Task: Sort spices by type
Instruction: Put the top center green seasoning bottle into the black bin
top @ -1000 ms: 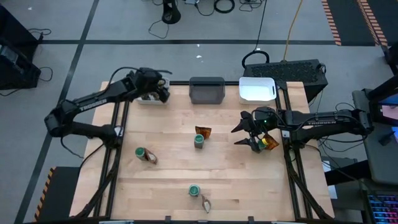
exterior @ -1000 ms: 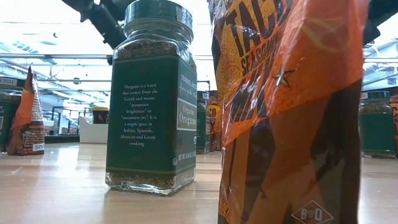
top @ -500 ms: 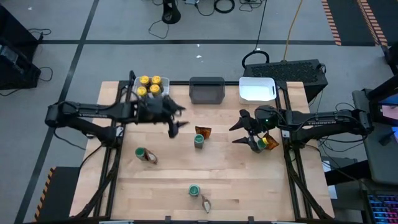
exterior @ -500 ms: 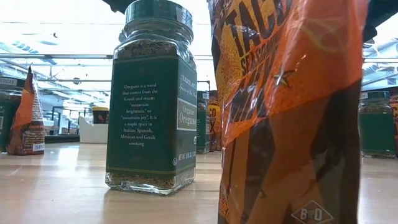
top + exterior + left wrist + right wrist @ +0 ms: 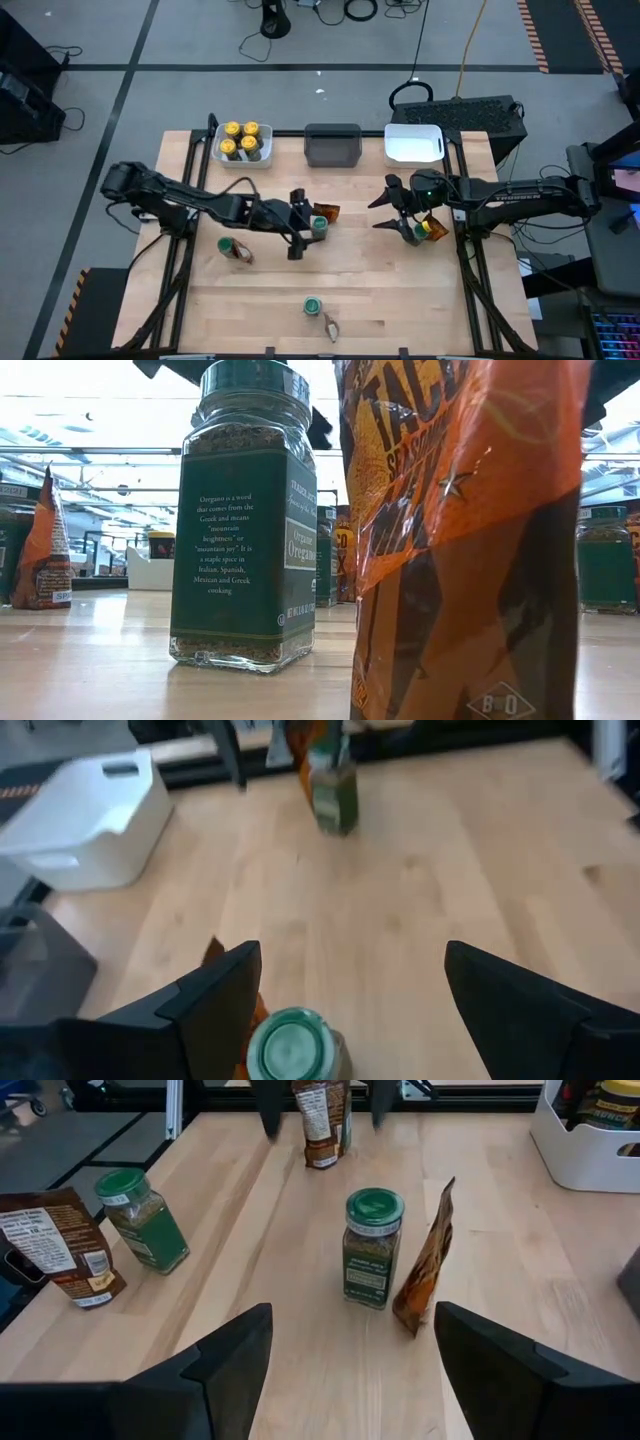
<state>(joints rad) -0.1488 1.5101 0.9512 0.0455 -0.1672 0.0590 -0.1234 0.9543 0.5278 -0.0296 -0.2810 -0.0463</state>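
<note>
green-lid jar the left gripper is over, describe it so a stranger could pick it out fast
On the wooden table, look to the middle, in front of the dark grey bin. The green-lid jar stands there beside an orange packet. Unlike the two other green-lid jars nearer the front, it sits right under the open left gripper.

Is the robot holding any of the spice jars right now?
No. The left end effector hangs open beside a green-lid jar, not touching it. The right end effector is open too, empty.
</note>
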